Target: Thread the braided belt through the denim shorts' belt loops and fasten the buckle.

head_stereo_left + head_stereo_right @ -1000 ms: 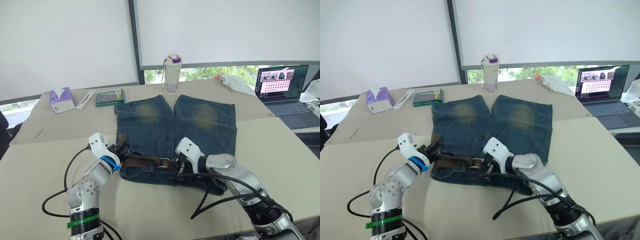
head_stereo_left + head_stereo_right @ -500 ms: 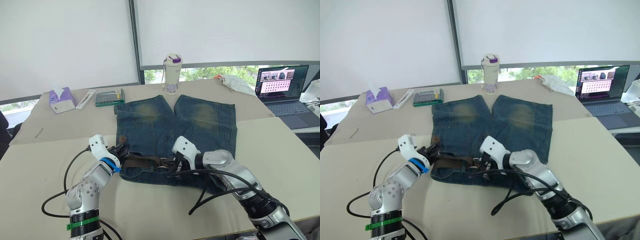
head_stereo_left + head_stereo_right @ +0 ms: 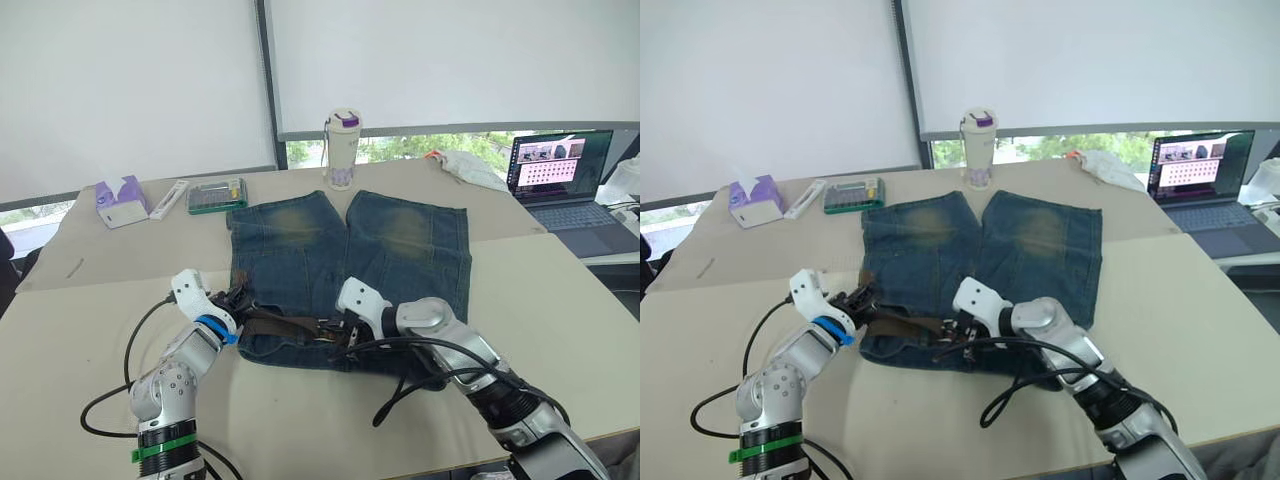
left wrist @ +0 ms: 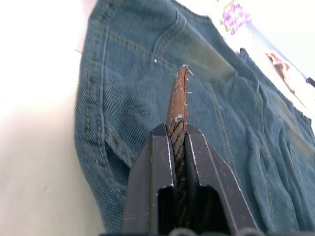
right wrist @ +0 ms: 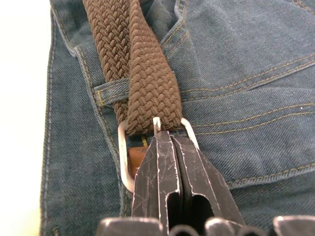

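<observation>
Two grips hold the dark olive-brown braided belt [image 5: 142, 73] taut along the faded blue denim shorts' [image 3: 340, 250] waistband on the counter [image 3: 90, 330]: our left gripper [image 4: 175, 132] jaws pinch its reddish leather tip, our right gripper [image 5: 170, 142] jaws clamp the silvery metal buckle [image 5: 123, 157], likely for fastening.

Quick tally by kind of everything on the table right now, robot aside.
Clothing: 1, denim shorts
Belts: 1, braided belt with buckle
Drinkware: 1, lidded cup
Tissue boxes: 1, purple
Green cases: 1
White sticks: 1
Laptops: 1
White cloths: 1
Total: 8
</observation>
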Controlling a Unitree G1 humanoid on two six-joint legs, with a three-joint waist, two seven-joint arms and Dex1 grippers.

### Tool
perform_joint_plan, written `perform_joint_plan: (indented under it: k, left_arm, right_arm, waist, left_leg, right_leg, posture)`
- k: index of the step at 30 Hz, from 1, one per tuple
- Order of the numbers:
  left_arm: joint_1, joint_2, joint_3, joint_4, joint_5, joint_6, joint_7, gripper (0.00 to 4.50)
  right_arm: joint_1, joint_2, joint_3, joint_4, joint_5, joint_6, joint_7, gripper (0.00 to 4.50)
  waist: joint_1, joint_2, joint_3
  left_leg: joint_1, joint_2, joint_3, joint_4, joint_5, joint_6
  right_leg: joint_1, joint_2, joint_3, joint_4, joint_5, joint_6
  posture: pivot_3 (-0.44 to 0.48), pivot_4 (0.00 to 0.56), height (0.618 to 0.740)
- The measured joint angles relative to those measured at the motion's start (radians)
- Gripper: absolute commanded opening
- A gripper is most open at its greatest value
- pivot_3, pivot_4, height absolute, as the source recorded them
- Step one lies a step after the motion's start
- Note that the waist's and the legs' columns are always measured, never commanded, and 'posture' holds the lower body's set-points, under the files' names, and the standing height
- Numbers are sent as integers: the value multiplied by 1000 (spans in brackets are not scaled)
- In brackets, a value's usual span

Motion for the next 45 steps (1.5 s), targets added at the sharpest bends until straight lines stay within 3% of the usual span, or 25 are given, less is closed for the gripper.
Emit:
perform_joint_plan:
  k: [12,20,26,35,42,44,45]
  left_arm:
    - [-16,19,7,16,-17,-17,-2,0]
    - [-218,-11,-20,19,-145,52,6,0]
    - [-375,-71,-152,49,-255,179,-41,0]
    - [-426,-77,-335,149,-205,208,-182,0]
    - [-470,-36,-365,219,-161,197,-285,2481]
    - [-472,20,-324,240,-175,205,-309,3092]
    - [-472,61,-305,250,-177,213,-325,3092]
  right_arm:
    - [-8,20,12,35,-35,-46,53,24]
    - [-21,21,28,55,-66,-73,68,24]
    - [-17,24,29,57,-84,-84,68,24]
    - [33,27,-2,21,-93,-84,39,24]
    - [89,34,-43,-16,-80,-85,16,0]
    - [100,40,-50,-24,-71,-85,11,0]
    - [105,43,-52,-27,-67,-85,8,0]
  waist:
    - [-7,-3,-5]
    - [-8,-6,-8]
    - [-10,-4,-9]
    - [-3,-2,-10]
    - [1,-1,-11]
    - [-3,-1,-11]
    - [-7,-1,-11]
  left_leg:
    - [2,1,0,-2,0,-1]
    - [2,0,0,-1,-1,-1]
    - [2,-1,0,-1,-1,-1]
    - [3,-3,-1,-1,-1,-1]
    - [3,-3,0,-1,-1,-1]
    - [3,-2,-1,-1,-1,-1]
    - [3,-2,0,-2,-1,-1]
  right_leg:
    - [0,0,0,0,0,0]
    - [1,0,0,-1,0,0]
    - [1,0,1,-1,0,0]
    - [2,0,1,-1,-1,1]
    - [2,0,1,-1,-1,1]
    - [1,0,1,-1,-1,1]
    - [0,1,1,-1,-1,1]
  posture:
    - [0,150,740]
    - [0,150,740]
    - [0,150,740]
    - [0,150,740]
    - [0,150,740]
    - [0,150,740]
    - [0,150,740]
